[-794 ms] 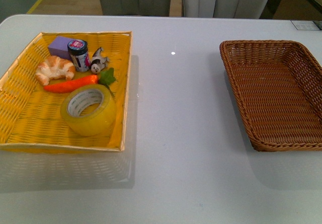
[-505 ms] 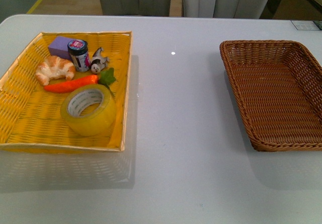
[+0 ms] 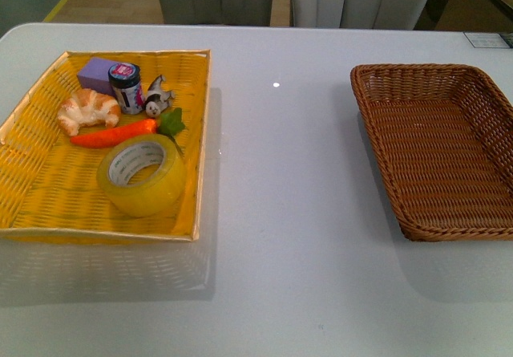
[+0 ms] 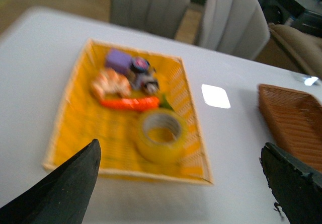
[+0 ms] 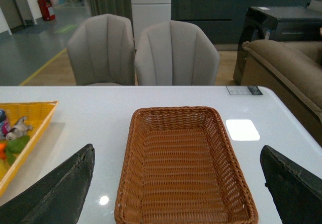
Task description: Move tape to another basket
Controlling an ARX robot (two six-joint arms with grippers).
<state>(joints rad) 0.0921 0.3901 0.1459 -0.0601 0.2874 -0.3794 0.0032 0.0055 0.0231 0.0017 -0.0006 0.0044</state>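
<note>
Tape in yellow tray, near its front-right corner.
Basket at desk right edge; L gripper, R gripper: jaws wide apart.

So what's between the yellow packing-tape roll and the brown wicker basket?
Front view: only the yellow woven tray's side wall, then bare white tabletop.

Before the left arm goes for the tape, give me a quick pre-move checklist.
1. Tape lying flat in the yellow basket, nothing on top: ok.
2. Clearance around tape: cannot tell; the carrot sits very close, contact unclear.
3. Left fingers spread wide, empty: ok.
4. Right fingers spread wide, empty: ok.
5. Brown basket has room, nothing inside: ok.
</note>
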